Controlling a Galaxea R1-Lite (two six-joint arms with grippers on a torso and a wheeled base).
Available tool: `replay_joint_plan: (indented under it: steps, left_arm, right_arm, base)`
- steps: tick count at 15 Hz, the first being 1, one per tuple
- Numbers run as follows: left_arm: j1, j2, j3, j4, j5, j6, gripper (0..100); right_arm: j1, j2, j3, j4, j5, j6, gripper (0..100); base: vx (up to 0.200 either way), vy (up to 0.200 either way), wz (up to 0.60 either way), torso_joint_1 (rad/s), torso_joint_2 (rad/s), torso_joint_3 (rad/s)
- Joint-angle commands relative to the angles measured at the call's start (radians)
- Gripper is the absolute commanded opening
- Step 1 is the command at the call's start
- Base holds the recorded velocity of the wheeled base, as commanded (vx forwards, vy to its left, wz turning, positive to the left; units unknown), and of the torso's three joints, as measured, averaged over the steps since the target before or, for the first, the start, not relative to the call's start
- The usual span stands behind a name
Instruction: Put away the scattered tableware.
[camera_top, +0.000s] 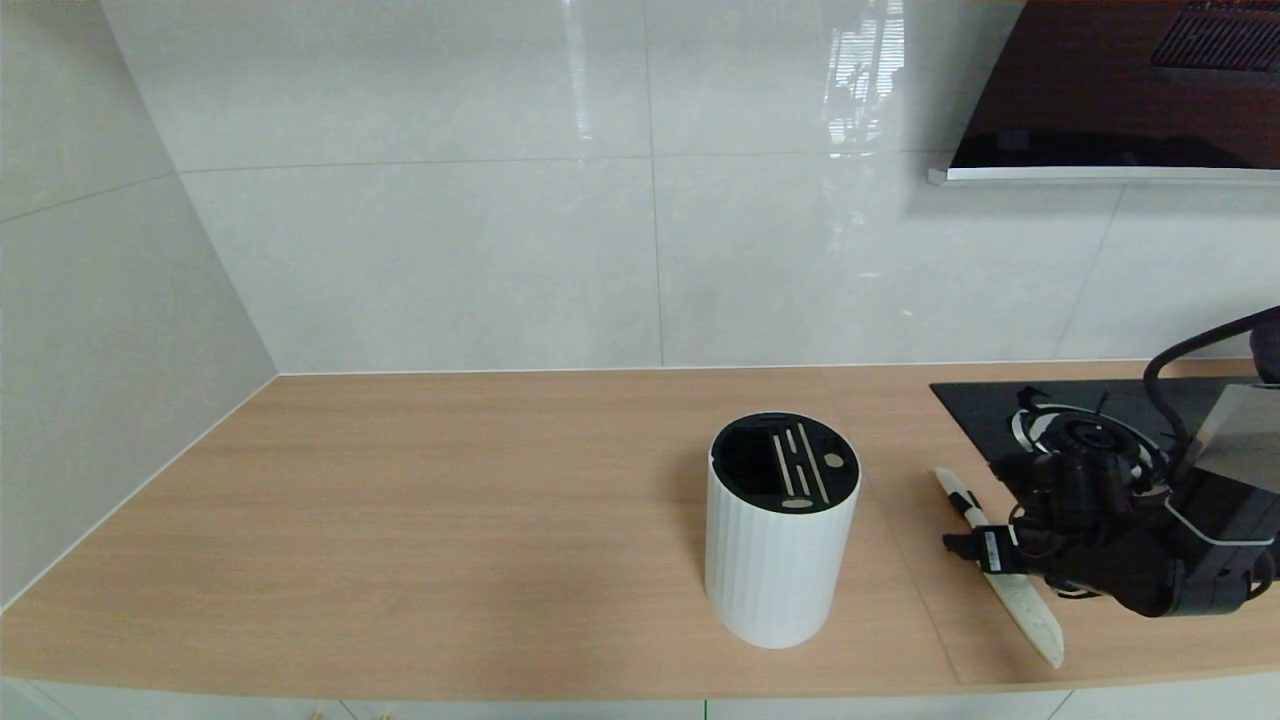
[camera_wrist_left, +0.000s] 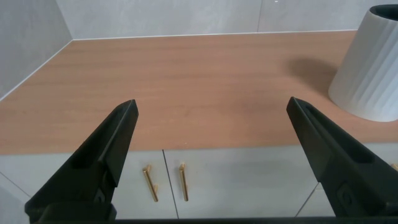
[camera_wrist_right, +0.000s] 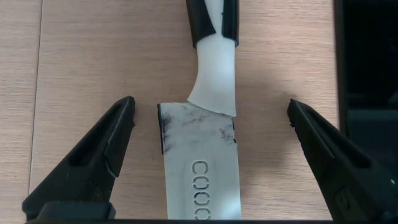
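Right gripper (camera_wrist_right: 209, 103) hangs spread over the white knife (camera_wrist_right: 199, 155) near the holder (camera_top: 780, 560) (left gripper (camera_wrist_left: 211, 101) spread too).

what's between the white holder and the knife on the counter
Nothing: in the head view, the stretch of wooden counter between the white holder and the knife is bare.

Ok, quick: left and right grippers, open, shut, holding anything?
Left gripper: open, empty.
Right gripper: open, fingers either side of the white marbled-blade knife with black-and-white handle, not gripping it.
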Motion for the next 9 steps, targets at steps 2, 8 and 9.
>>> replay_joint_plan:
  steps: [2, 8, 9]
  left_arm:
    - [0.000, 0.002, 0.000, -0.001, 0.000, 0.000, 100]
    - [0.000, 0.002, 0.000, -0.001, 0.000, 0.000, 100]
    - [0.000, 0.002, 0.000, -0.001, 0.000, 0.000, 100]
  right_arm:
    - [0.000, -0.007, 0.007, 0.003, 0.000, -0.001, 100]
    - [0.000, -0.033, 0.039, 0.003, 0.001, 0.000, 100]
    - [0.000, -0.030, 0.039, 0.003, 0.001, 0.000, 100]
  base:
    - [0.000, 0.000, 0.00, 0.000, 0.00, 0.000]
    - [0.000, 0.000, 0.00, 0.000, 0.00, 0.000]
    - [0.000, 0.000, 0.00, 0.000, 0.00, 0.000]
